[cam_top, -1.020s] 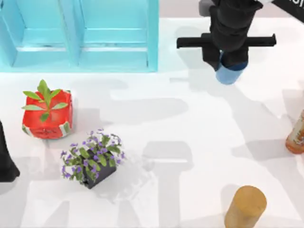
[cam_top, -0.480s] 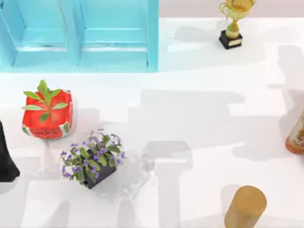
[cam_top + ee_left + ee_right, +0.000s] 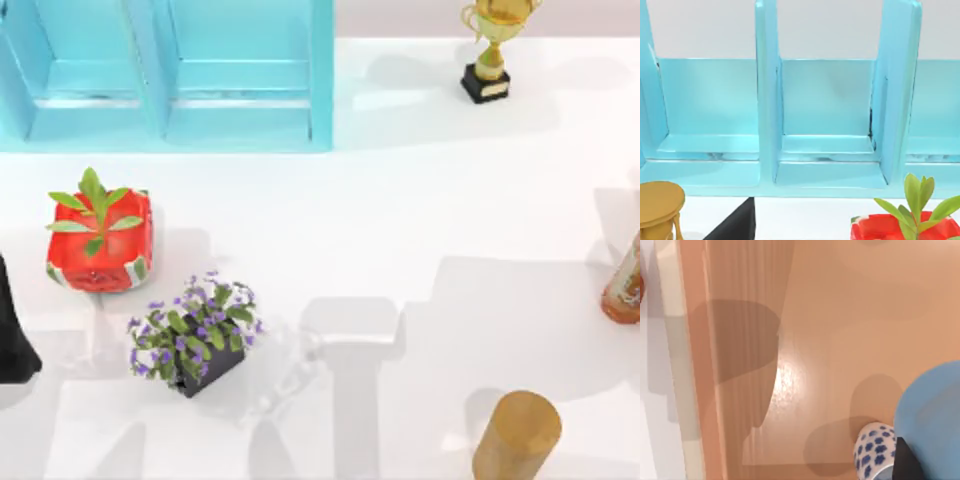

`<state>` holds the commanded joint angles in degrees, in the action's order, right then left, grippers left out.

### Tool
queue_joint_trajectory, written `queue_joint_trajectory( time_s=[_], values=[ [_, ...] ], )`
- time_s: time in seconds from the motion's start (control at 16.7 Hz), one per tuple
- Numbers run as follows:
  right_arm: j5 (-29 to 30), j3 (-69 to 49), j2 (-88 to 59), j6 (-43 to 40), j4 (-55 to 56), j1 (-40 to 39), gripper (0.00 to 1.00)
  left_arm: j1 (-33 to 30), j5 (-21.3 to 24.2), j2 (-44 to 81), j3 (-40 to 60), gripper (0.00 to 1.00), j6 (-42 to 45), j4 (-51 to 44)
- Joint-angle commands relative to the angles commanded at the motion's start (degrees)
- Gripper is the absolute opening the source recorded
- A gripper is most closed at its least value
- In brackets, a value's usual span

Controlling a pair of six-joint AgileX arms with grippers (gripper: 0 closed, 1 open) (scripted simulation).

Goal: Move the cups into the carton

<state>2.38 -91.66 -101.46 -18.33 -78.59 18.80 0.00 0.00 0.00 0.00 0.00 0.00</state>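
Overhead first. From the top view I log the table layout: a turquoise shelf unit (image 3: 170,75) along the far left, a gold trophy (image 3: 488,50) on its black base at the far edge toward the right, a red planter (image 3: 100,235) with a green sprig at the left, and a dark pot of purple flowers (image 3: 195,335) just in front of it. A tan cylinder (image 3: 517,435) sits at the near edge on the right, and an orange bottle (image 3: 625,280) pokes in at the right margin. A black shape, my left arm (image 3: 12,335), rests parked at the left edge.

Left wrist view: the camera faces the shelf unit's compartments (image 3: 825,125), with the red planter (image 3: 900,227) low in the frame. I cannot tell how the left gripper's fingers stand.

Right wrist view: I look down into a tan carton (image 3: 820,340), its wall (image 3: 695,365) running beside the white tabletop. The blue cup (image 3: 932,420) fills the corner close to the lens, with a dark gripper part (image 3: 905,465) against it; my reading is that the right gripper is pinching it above the carton floor, ready to lower. The patterned cup (image 3: 874,452) already stands inside, just beside the blue one, so clearance between them matters on release.
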Motion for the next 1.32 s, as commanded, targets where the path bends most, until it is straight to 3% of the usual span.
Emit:
queue_joint_trajectory(
  time_s=[0.96,1.32],
  values=[
    [-0.04,12.59,-1.61,-1.58,14.26,1.61,0.00,0.00,0.00,0.00,0.00,1.00,0.00,0.00],
    [-0.04,12.59,-1.61,-1.58,14.26,1.61,0.45,0.00,0.00,0.00,0.00,1.00,0.00,0.00]
  ],
)
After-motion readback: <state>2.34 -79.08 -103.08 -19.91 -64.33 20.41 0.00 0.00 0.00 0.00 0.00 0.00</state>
